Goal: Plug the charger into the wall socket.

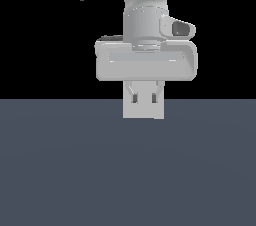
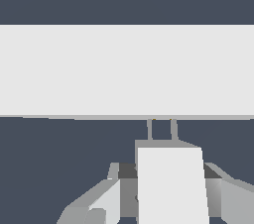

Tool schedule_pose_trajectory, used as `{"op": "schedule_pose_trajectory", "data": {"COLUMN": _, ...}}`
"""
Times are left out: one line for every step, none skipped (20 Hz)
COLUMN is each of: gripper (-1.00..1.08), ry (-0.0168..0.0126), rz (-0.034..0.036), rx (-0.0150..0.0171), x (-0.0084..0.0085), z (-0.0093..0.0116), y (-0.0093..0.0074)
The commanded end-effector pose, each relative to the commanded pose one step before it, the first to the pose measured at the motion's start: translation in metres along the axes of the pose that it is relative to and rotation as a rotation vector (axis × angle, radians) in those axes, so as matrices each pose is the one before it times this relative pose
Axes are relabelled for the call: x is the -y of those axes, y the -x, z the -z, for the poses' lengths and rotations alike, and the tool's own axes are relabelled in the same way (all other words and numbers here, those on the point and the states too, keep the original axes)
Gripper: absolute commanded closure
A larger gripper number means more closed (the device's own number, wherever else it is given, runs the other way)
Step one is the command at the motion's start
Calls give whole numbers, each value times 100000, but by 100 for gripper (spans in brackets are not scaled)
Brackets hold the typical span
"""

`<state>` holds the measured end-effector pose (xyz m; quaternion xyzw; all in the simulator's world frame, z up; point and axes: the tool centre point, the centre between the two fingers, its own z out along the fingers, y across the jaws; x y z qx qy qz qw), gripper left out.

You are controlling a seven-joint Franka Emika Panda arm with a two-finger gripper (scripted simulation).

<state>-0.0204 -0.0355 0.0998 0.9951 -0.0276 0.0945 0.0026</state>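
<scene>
Wrist view: charger [image 2: 171, 183] grasped in the pincer [image 2: 163, 203]
Its two prongs [image 2: 161, 129] reach the wall socket [image 2: 124, 69] straight ahead of the pincer, tips at the plate's edge, above the dark surface [image 2: 49, 158]

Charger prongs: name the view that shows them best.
The wrist view. There both prongs run from the charger up to the wall socket's edge. The exterior view hides the prongs; the wall socket's flat face shows under the gripper.
</scene>
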Motion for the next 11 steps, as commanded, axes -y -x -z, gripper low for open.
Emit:
{"op": "schedule_pose_trajectory", "data": {"gripper": 108, "ry": 1, "rz": 7, "rx": -21, "x": 0, "z": -134, "y": -771}}
{"op": "schedule_pose_trajectory", "data": {"gripper": 108, "ry": 0, "rz": 0, "rx": 0, "x": -1, "z": -41, "y": -212}}
{"op": "schedule_pose_trajectory", "data": {"gripper": 108, "ry": 0, "rz": 0, "rx": 0, "x": -1, "z": -33, "y": -176}}
{"op": "schedule_pose_trajectory", "data": {"gripper": 108, "ry": 0, "rz": 0, "rx": 0, "x": 0, "z": -26, "y": -139}}
{"op": "schedule_pose_trajectory", "data": {"gripper": 108, "ry": 0, "rz": 0, "rx": 0, "x": 0, "z": -19, "y": -103}}
{"op": "schedule_pose_trajectory", "data": {"gripper": 108, "ry": 0, "rz": 0, "rx": 0, "x": 0, "z": -12, "y": -67}}
{"op": "schedule_pose_trajectory", "data": {"gripper": 108, "ry": 0, "rz": 0, "rx": 0, "x": 1, "z": -5, "y": -31}}
{"op": "schedule_pose_trajectory", "data": {"gripper": 108, "ry": 0, "rz": 0, "rx": 0, "x": 1, "z": 2, "y": 5}}
{"op": "schedule_pose_trajectory", "data": {"gripper": 108, "ry": 0, "rz": 0, "rx": 0, "x": 1, "z": 9, "y": 41}}
{"op": "schedule_pose_trajectory", "data": {"gripper": 108, "ry": 0, "rz": 0, "rx": 0, "x": 1, "z": 10, "y": 47}}
{"op": "schedule_pose_trajectory", "data": {"gripper": 108, "ry": 0, "rz": 0, "rx": 0, "x": 0, "z": 4, "y": 17}}
